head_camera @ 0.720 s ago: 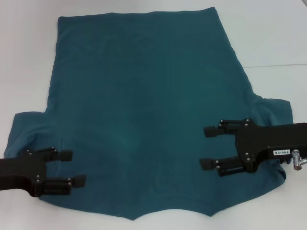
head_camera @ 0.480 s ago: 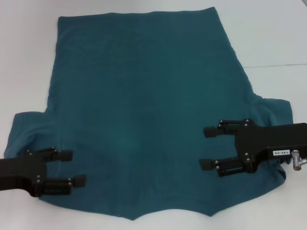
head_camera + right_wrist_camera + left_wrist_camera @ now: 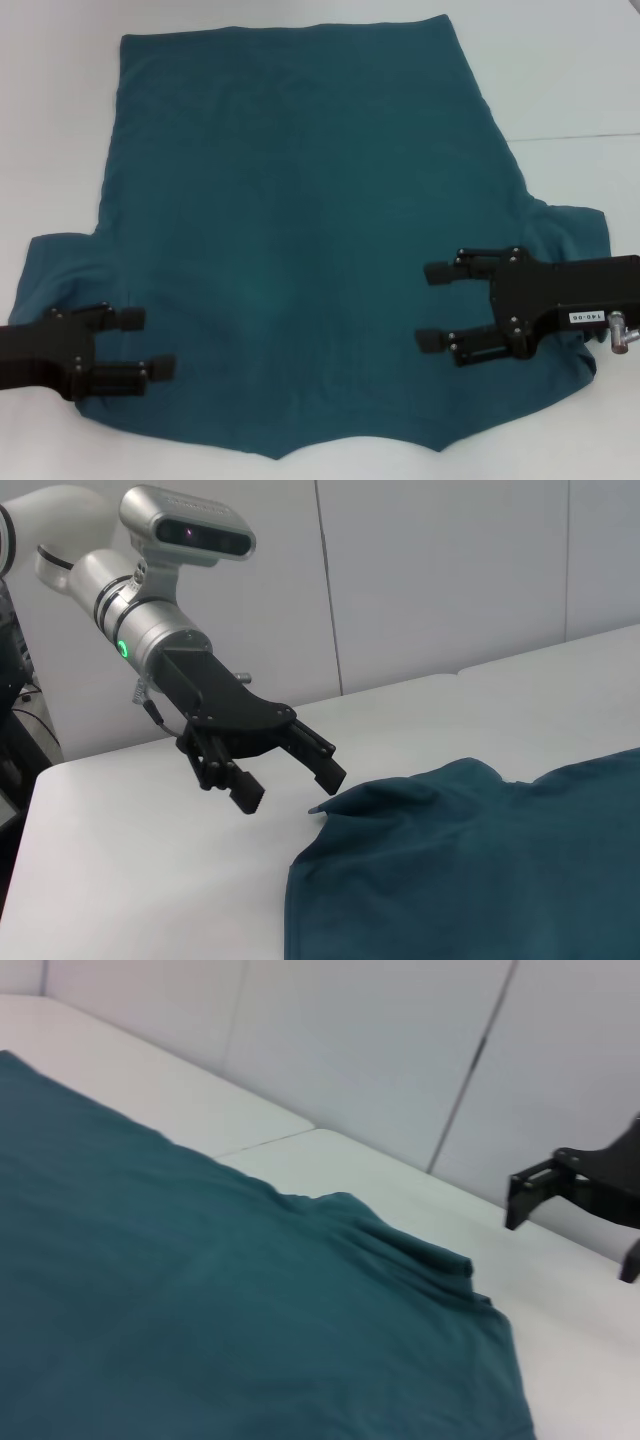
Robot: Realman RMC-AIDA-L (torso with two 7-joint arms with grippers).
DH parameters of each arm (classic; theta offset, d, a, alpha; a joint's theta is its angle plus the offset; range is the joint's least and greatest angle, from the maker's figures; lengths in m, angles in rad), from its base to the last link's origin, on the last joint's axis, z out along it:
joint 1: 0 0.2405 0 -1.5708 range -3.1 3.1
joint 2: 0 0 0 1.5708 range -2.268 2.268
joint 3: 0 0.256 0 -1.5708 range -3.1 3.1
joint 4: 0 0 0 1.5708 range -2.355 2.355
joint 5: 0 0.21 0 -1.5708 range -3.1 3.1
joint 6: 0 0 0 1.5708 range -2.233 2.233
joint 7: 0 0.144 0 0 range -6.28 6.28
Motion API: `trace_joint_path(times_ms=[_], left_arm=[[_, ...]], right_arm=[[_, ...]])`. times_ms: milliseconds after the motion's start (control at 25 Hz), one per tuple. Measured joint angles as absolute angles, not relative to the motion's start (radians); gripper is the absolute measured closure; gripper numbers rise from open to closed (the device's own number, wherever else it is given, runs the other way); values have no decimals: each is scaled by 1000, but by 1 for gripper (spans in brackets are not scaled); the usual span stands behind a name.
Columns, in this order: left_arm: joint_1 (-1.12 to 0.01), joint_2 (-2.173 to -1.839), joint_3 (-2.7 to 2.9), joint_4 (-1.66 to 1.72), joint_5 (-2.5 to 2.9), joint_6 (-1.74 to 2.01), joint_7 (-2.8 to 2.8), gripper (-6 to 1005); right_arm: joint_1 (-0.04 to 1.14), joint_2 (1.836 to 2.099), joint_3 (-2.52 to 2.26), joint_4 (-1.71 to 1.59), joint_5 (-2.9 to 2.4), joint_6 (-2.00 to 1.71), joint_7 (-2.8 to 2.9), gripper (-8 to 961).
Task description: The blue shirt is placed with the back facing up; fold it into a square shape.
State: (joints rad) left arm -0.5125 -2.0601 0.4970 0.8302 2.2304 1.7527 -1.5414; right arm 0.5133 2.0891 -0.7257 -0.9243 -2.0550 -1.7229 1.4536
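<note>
Blue shirt (image 3: 300, 230) lies flat, back up, mid-bench (image 3: 580, 70). Left end effector (image 3: 145, 343) at 8 o'clock, spread over the sleeve. Right end effector (image 3: 432, 306) at 4 o'clock, spread. Cloth looks soft and limp; you'd pinch sleeve edges.

A big white table (image 3: 560, 60) fills the view. A thin line (image 3: 580, 135) runs across it on one side (it looks like two table tops meeting). Behind the table stands a pale wall (image 3: 450, 570) made of panels with thin dark gaps between them.
</note>
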Motion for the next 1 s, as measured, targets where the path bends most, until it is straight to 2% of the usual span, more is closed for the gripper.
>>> trace_joint_path(times_ms=[240, 400, 600, 840, 1000], left_arm=[[-487, -2058, 493, 900, 2248, 1731, -1647, 67], [-443, -2074, 489, 998, 2306, 1661, -1753, 67], [-405, -2092, 488, 1075, 2349, 1579, -1905, 67], [-397, -2096, 491, 1085, 2372, 1479, -2009, 66], [-402, -2116, 516, 1076, 2434, 1373, -2089, 66]], right_arm=[[526, 2081, -725, -933, -2057, -1725, 1483, 44], [537, 2077, -726, -934, -2055, -1722, 1501, 44], [555, 2086, -731, -934, -2058, -1698, 1522, 44], [579, 2082, -735, -934, -2060, -1694, 1558, 44], [592, 2082, -735, -934, -2061, -1690, 1573, 44]])
